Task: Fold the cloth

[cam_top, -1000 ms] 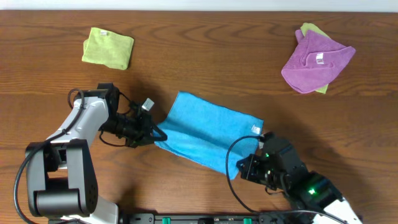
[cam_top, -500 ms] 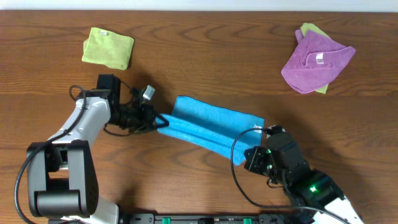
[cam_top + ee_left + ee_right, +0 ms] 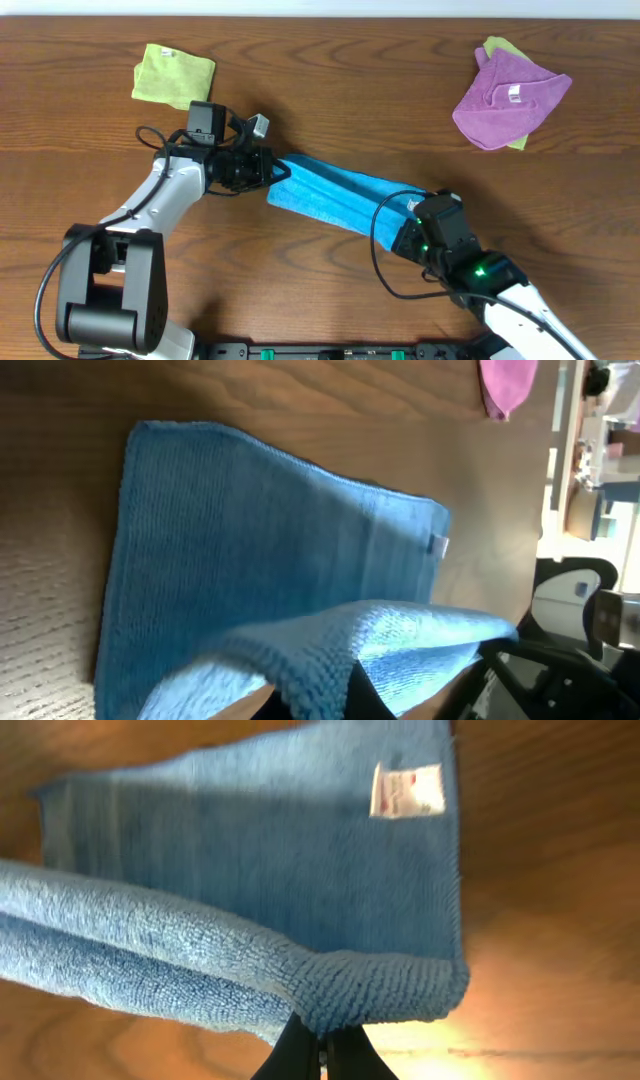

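Note:
The bright blue cloth (image 3: 335, 192) lies mid-table as a long narrow strip, its near half lifted and carried over the far half. My left gripper (image 3: 274, 171) is shut on the cloth's left corner (image 3: 320, 675). My right gripper (image 3: 410, 232) is shut on the cloth's right corner (image 3: 375, 990). In the right wrist view the lifted edge curls over the flat layer, whose white tag (image 3: 407, 790) shows. In the left wrist view the flat layer (image 3: 250, 540) spreads under the raised fold.
A folded light green cloth (image 3: 174, 76) lies at the far left. A purple cloth (image 3: 508, 95) lies over another light green one (image 3: 500, 50) at the far right. The table is brown wood.
Both grippers have moved away from the front edge, carrying the cloth's near edge up and over toward the far edge. The visible cloth has narrowed from a wide sheet to a strip.

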`<move>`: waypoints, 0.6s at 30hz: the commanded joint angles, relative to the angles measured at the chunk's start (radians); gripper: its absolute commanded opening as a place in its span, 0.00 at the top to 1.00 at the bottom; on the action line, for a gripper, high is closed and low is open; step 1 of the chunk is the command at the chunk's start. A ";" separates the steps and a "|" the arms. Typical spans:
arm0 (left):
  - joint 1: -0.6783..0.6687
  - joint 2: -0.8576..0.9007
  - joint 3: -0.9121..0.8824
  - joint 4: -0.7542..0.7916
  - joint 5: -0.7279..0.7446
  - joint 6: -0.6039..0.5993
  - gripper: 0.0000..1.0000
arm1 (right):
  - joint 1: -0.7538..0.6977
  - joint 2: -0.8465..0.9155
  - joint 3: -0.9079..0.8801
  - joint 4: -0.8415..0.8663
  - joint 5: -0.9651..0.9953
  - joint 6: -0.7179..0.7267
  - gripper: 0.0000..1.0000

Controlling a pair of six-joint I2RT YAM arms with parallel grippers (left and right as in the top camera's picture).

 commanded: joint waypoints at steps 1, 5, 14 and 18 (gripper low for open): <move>0.006 0.016 0.010 0.021 -0.069 -0.026 0.94 | -0.041 0.003 0.009 -0.004 0.088 -0.033 0.99; 0.006 0.049 0.010 0.047 -0.068 -0.039 0.94 | -0.084 0.013 0.009 0.024 0.099 -0.077 0.98; -0.028 0.111 0.010 0.097 -0.048 -0.084 0.94 | -0.145 0.108 0.009 0.151 0.099 -0.146 0.96; -0.048 0.117 0.010 0.122 -0.053 -0.090 0.94 | -0.170 0.156 0.009 0.192 0.101 -0.168 0.96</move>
